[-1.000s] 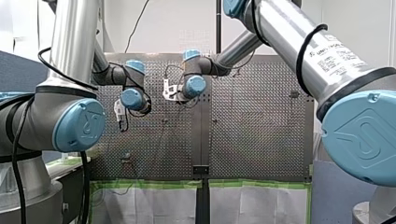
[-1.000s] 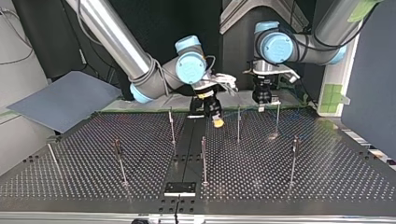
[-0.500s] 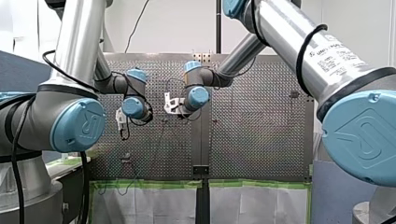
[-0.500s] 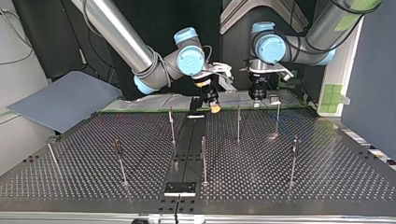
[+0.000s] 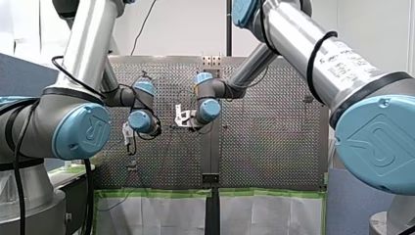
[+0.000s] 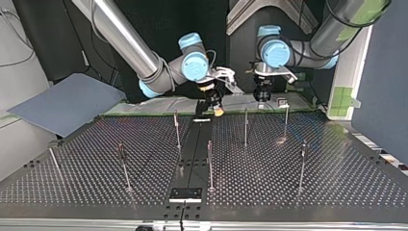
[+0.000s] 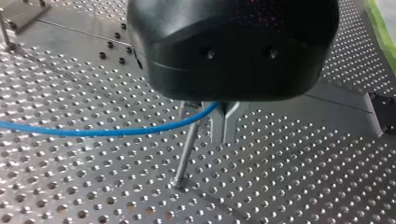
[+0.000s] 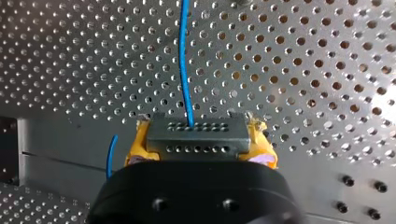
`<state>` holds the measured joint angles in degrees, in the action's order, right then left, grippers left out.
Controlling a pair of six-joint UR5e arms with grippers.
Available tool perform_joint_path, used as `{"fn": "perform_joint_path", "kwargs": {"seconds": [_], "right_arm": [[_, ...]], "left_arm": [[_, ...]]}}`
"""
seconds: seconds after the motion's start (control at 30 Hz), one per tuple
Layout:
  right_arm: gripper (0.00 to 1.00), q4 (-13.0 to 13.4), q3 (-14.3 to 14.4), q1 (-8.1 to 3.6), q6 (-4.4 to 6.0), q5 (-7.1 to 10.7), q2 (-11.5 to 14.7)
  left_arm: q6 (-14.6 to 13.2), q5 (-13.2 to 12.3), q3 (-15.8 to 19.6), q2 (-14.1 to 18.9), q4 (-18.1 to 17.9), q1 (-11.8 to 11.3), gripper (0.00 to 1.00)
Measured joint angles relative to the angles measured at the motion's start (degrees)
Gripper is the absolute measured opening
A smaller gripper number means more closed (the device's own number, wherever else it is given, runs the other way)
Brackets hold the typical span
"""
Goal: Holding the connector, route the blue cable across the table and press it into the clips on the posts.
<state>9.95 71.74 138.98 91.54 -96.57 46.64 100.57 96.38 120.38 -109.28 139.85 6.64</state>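
My right gripper (image 8: 198, 129) has yellow pads and is shut on the grey connector (image 8: 196, 140). The blue cable (image 8: 183, 56) leaves the connector and runs ahead over the perforated table (image 8: 303, 70). My left gripper (image 7: 223, 136) has its metal fingers shut on the blue cable (image 7: 93, 132), which trails off to one side just above a thin post (image 7: 186, 154). In the top view my right gripper (image 6: 217, 109) and my left gripper (image 6: 262, 95) hang side by side over the table's far edge. The cable between them is too thin to make out there.
Several thin posts stand on the table, among them one (image 6: 177, 129) at the top view's middle left, one (image 6: 246, 126) right of centre and one (image 6: 302, 163) further right. A black plate (image 6: 185, 194) lies at the near edge. A grey board (image 6: 62, 103) leans at the left.
In the top view both grippers have come down and drawn back toward the table's far edge, each keeping its grip. In the front view they have come nearer the camera.
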Motion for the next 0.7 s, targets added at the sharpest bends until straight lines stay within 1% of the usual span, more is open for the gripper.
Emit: {"fn": "perform_joint_path", "kwargs": {"seconds": [0.13, 0.27, 0.4, 0.7], "right_arm": [[0.0, 0.9, 0.0, -0.55, 0.23, 0.37, -0.1], [0.0, 2.2, 0.0, -1.24, 0.83, 1.31, -0.2], [0.0, 2.8, -0.1, -1.86, 1.43, 1.95, -0.2], [0.0, 3.1, 0.0, -3.54, 1.79, 3.4, -0.3]], "left_arm": [[0.1, -0.3, -1.3, -1.1, -0.8, -0.2, 0.0], [0.2, -0.6, -2.3, -1.3, -0.6, -0.6, 0.0], [0.2, -0.9, -3.1, -1.8, -0.6, -0.8, 0.0], [-0.5, -0.4, -5.9, -5.9, -1.7, -1.2, 0.0]]}}
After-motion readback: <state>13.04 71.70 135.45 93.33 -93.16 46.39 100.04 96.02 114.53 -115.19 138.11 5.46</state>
